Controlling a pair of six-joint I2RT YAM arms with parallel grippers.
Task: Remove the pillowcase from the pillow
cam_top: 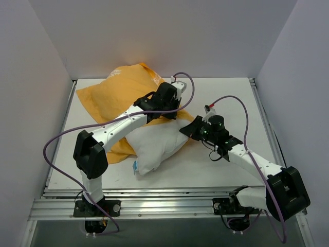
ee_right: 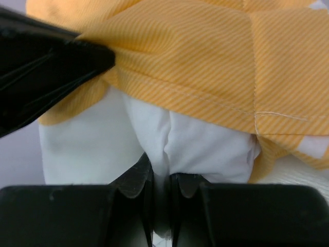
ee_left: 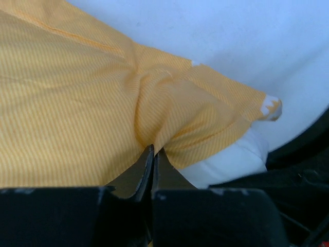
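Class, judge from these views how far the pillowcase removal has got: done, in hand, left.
Done: the near part of the pillow lies bare outside the pillowcase. In hand: the left gripper is shut on orange case fabric, the right gripper on white pillow fabric. Left: the pillow's far end sits under the case and must be pulled free.

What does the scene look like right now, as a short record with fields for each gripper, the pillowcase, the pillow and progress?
left gripper: shut, pinching a fold of the pillowcase
right gripper: shut, pinching the pillow just below the case's stitched hem
pillowcase: bunched toward the far left of the table, covering only the pillow's far end
pillow: near part bare, blue tag at its near corner
progress: case partly off, not yet free
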